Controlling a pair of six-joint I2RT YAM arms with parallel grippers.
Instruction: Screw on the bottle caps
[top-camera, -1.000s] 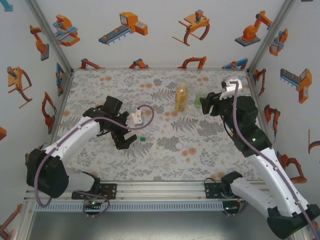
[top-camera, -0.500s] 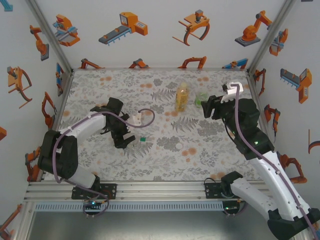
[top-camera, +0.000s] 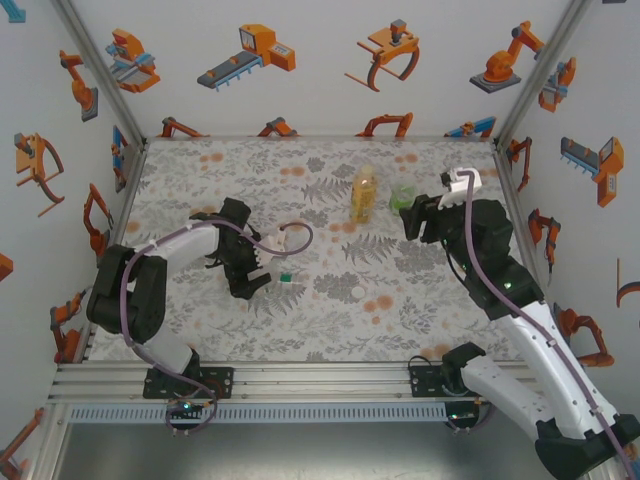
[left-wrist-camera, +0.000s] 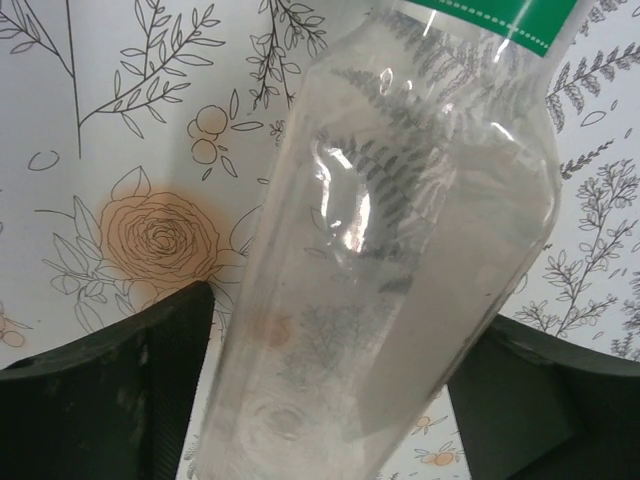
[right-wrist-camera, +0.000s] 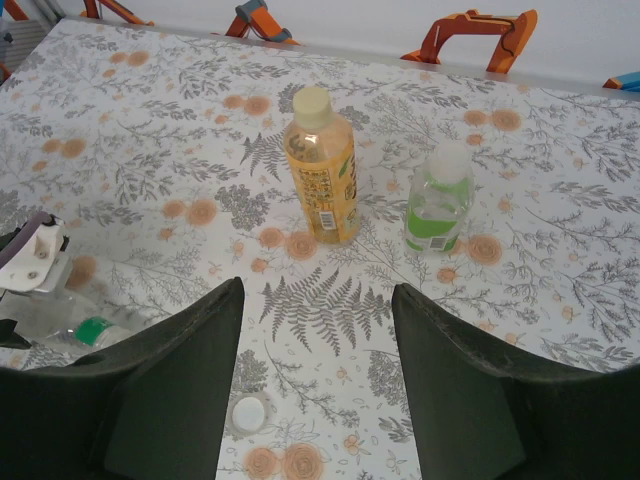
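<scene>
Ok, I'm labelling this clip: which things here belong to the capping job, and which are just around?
Job: clear bottle, amber bottle, small green-labelled bottle, loose white cap.
Just there: orange robot pictures on the walls, floral table cover.

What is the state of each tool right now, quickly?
Left tool: around the clear bottle; whether it grips cannot be told.
Right tool: open, empty.

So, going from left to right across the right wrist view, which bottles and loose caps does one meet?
clear bottle lying on its side → loose white cap → amber bottle → small greenish bottle
</scene>
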